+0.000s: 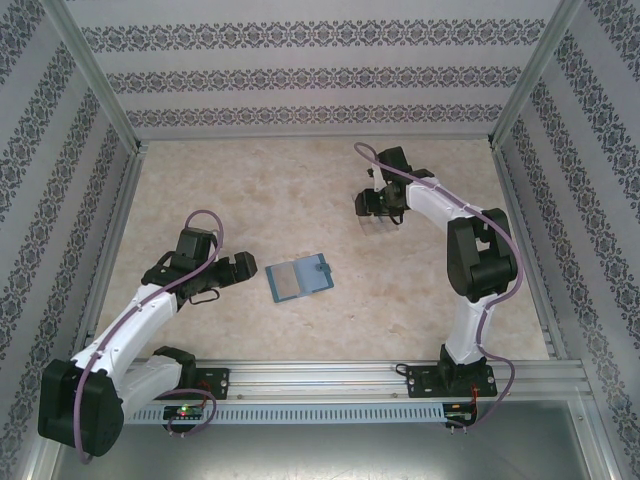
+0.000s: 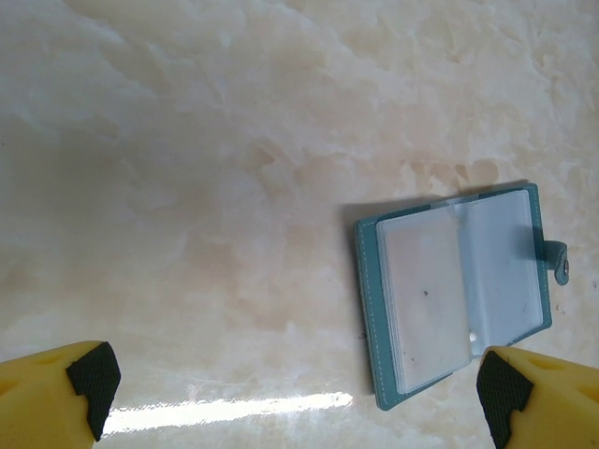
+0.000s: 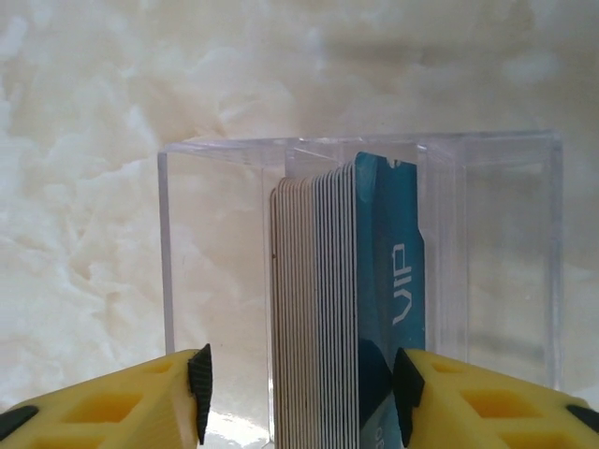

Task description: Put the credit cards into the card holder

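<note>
Looks hardly begun. Finds the credit cards (image 3: 318, 309) packed upright on edge in a clear stand (image 3: 215, 243) a little right of centre toward the back of the desk (image 1: 300, 190), well apart from the card holder (image 1: 300, 277) near the middle. Shows the right hand (image 3: 301, 398) spread, with yellow fingers (image 3: 122, 412) and black pads (image 3: 199, 393) either side of the stack, not pinching anything. By this reading, leaves everything to do: a grip on one card, the lift out, the carry across and the slide into a sleeve, then the same for the rest. Cannot tell whether a pale card sits in the holder's sleeves.

Puts the left hand (image 2: 298, 398) near the holder, on its left, spread wide and empty.

As for materials:
- **Cards:** thin, stiff, smooth plastic, mostly whitish edges, with one blue card (image 3: 398, 271) marked VIP on the right side of the stack. Probably slippery and hard to single out, being pressed face to face.
- **Stand:** hard transparent walls, boxy.
- **Holder:** teal stitched cover, soft-looking, lying spread flat like a small book, with cloudy clear sleeves inside and a snap tab (image 2: 560, 260) on its right edge.
- **Desk:** glossy cream with a marble pattern, reflecting a streak of light.
</note>
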Controlling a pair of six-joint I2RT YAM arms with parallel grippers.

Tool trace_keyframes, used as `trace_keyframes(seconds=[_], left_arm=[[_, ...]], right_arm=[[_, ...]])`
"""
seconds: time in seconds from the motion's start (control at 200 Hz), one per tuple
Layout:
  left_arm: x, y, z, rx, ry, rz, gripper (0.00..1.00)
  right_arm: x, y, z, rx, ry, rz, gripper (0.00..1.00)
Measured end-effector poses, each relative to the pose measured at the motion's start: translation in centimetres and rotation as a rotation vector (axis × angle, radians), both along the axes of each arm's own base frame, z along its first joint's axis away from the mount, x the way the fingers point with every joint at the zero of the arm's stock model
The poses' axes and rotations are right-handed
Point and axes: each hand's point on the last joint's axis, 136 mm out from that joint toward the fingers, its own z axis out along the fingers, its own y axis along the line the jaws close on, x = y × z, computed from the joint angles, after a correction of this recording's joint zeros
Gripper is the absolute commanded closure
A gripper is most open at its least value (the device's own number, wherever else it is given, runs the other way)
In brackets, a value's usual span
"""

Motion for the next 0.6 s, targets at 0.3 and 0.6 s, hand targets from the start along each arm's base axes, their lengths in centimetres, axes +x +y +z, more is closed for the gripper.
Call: trace_keyframes(seconds=[0.3,0.6], left_arm=[[0.3,-0.2,0.1,-0.005,0.005,-0.004,0.01],[0.2,-0.3,0.1,-0.012,0.007,-0.010,0.00]], right_arm=[[0.0,1.0,0.9,0.065,-0.012,0.013,0.56],[0.0,1.1,1.0,0.078,-0.010,0.004,0.66]])
